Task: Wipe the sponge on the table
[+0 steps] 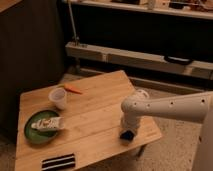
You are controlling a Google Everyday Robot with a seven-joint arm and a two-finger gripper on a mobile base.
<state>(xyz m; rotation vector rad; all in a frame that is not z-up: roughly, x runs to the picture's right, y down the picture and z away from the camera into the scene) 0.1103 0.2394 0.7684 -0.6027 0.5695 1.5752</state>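
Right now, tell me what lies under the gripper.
The gripper points down at the table near its front right corner. Around it only bare wooden slats show. The dark thing at its tip is likely the small blue sponge, held between its fingers.

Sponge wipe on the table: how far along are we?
Done: the gripper has closed on a thing and is just above the light slatted wooden table, near its right corner in the camera view. In hand: it holds what is likely the small blue sponge, which looks dark here, so I cannot confirm it. Left: I cannot tell how much wiping remains; the wood shows no wiped trace.
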